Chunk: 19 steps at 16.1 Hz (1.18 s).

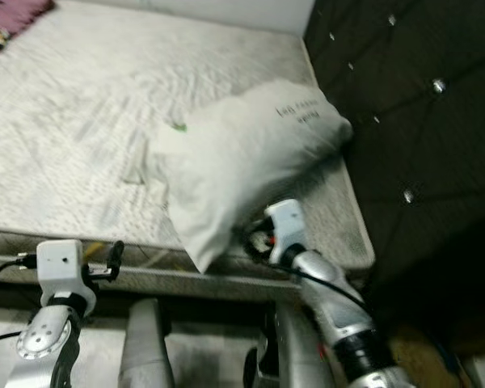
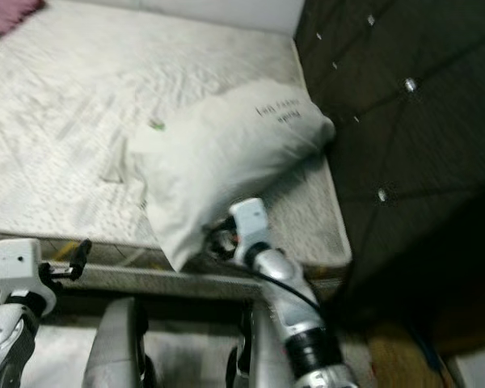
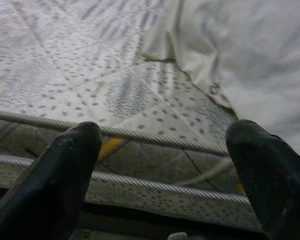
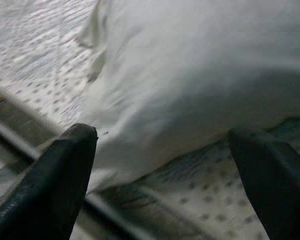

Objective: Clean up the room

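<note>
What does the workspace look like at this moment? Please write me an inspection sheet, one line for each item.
Surface: bare patterned mattress, grey piping along its near edge.
Job's things: white pillow lying askew, its near corner overhanging the mattress edge.
Clutter: purple cloth at the far corner, with a small object on it, too blurred to name.
Grippers: right gripper open, just before the pillow's near corner; left gripper open, at the mattress edge, holding nothing.
Cables: black cable along the right arm; another at the left wrist.
Surroundings: dark tufted headboard on the right, white wall behind.
</note>
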{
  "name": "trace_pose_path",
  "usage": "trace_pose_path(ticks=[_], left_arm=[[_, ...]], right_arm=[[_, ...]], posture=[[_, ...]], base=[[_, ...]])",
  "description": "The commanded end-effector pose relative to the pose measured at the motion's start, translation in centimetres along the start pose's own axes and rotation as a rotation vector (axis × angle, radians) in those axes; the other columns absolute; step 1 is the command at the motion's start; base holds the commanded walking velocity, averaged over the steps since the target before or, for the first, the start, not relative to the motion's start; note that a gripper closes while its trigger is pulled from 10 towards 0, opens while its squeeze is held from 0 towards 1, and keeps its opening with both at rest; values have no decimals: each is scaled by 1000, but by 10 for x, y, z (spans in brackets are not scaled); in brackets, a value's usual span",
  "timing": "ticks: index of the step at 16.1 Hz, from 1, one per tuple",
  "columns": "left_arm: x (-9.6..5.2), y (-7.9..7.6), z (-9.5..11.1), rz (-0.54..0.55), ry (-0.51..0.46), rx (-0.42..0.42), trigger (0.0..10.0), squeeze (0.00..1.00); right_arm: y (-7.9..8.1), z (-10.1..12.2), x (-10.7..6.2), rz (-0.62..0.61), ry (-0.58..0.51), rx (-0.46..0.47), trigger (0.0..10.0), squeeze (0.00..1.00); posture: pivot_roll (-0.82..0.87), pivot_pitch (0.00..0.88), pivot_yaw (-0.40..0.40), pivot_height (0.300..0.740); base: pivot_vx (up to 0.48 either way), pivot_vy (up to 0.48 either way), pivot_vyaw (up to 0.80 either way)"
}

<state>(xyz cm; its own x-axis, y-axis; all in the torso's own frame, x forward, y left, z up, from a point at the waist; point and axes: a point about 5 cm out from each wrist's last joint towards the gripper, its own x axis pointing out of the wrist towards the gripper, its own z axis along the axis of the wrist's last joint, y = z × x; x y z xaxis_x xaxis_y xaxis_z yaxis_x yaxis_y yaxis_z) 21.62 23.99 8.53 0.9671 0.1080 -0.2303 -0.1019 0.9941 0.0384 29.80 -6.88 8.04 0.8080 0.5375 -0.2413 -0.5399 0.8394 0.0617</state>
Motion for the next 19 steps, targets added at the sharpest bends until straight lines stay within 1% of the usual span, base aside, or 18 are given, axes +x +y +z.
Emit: trace_pose_path(ticks=[1,2,4,6,7,8,9,10,11,12,13,16,17,18,19], left_arm=[[-3,-2,1,-7,7,4,10000,0],[-5,-3,2,-7,12,0,10000,0],[-10,-3,3,-7,18,-3,10000,0],[-18,-2,4,-10,24,6,10000,0],[-23,-1,5,-19,26,18,10000,0],[-26,-1,5,-20,29,24,10000,0],[-29,1,5,-18,36,29,10000,0],[-31,2,5,-16,39,31,10000,0],[-34,2,6,-16,44,36,10000,0],[-36,2,6,-16,47,39,10000,0],[-37,2,7,-16,50,40,10000,0],[-40,3,6,-16,62,46,10000,0],[-40,2,6,-17,64,45,10000,0],[-40,1,6,-20,65,43,10000,0],[-40,1,6,-22,66,42,10000,0]], right_arm=[[0,-7,1,13,56,-21,10000,0],[7,-12,4,55,81,-5,10000,0],[14,-17,6,106,116,-24,10000,0],[20,-22,13,115,156,-40,10000,0],[22,-17,21,105,128,-43,10000,0],[21,-13,26,79,119,-41,10000,0],[18,-4,32,35,91,-13,10000,0],[16,0,36,16,80,-1,10000,0],[11,7,41,-58,72,45,10000,0],[9,12,45,-90,65,104,10000,0],[9,17,49,-100,59,139,10000,0],[12,30,58,-118,43,193,10000,0],[13,35,61,-136,33,229,10000,0],[20,46,67,-126,24,325,10000,0],[24,51,69,-115,14,348,10000,0]], posture=[[118,175,-115,542],[123,179,-116,542],[137,193,-117,542],[158,209,-114,542],[173,214,-114,542],[181,217,-113,542],[191,221,-112,542],[198,224,-110,542],[205,229,-110,542],[212,233,-109,542],[214,235,-109,542],[214,237,-110,542],[215,235,-111,542],[215,233,-113,542],[214,232,-113,542]], base=[[0,0,0],[0,0,0],[0,0,0],[0,0,0],[0,0,0],[0,0,0],[0,0,0],[0,0,0],[0,0,0],[0,0,0],[0,0,0],[0,0,0],[0,0,0],[0,0,0],[0,0,0]])
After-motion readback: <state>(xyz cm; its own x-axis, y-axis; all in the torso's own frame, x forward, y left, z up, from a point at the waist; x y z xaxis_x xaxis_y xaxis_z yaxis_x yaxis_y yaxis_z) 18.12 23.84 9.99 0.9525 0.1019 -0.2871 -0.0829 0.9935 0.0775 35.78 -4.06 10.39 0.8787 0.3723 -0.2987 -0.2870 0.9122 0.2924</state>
